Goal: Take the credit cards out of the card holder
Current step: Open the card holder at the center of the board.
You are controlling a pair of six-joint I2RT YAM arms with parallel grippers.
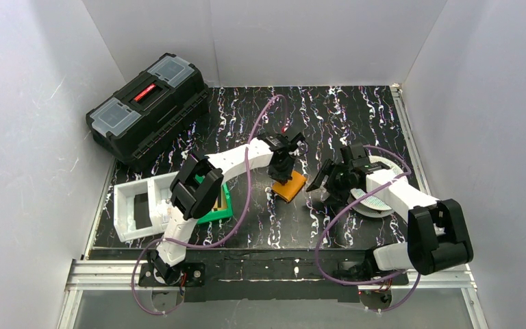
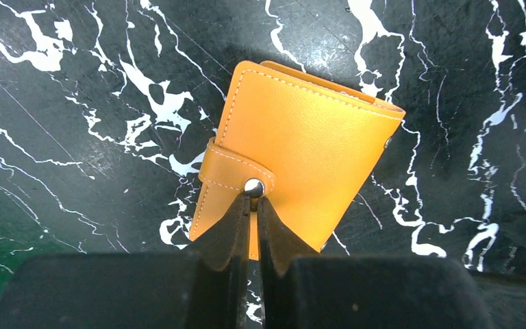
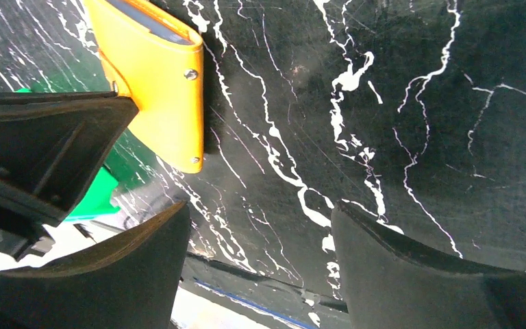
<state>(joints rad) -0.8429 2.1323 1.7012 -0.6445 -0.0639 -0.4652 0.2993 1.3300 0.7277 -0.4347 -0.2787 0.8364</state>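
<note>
The orange card holder (image 1: pixel 290 186) lies folded shut on the black marbled table, its strap snapped with a silver stud (image 2: pixel 253 186). My left gripper (image 2: pixel 253 203) reaches down onto it, shut with its fingertips pinching the strap end right at the stud. My right gripper (image 3: pixel 259 209) hovers open just right of the card holder (image 3: pixel 161 89), nothing between its fingers. No credit cards show inside the closed holder. A gold-yellow card (image 1: pixel 223 200) lies in the green bin, and a black one (image 1: pixel 140 205) in the white tray.
A black toolbox (image 1: pixel 147 110) stands at the back left. The white tray (image 1: pixel 127 219) and green bin (image 1: pixel 216 214) sit near the left arm. A round white patterned disc (image 1: pixel 377 202) lies under the right arm. White walls enclose the table.
</note>
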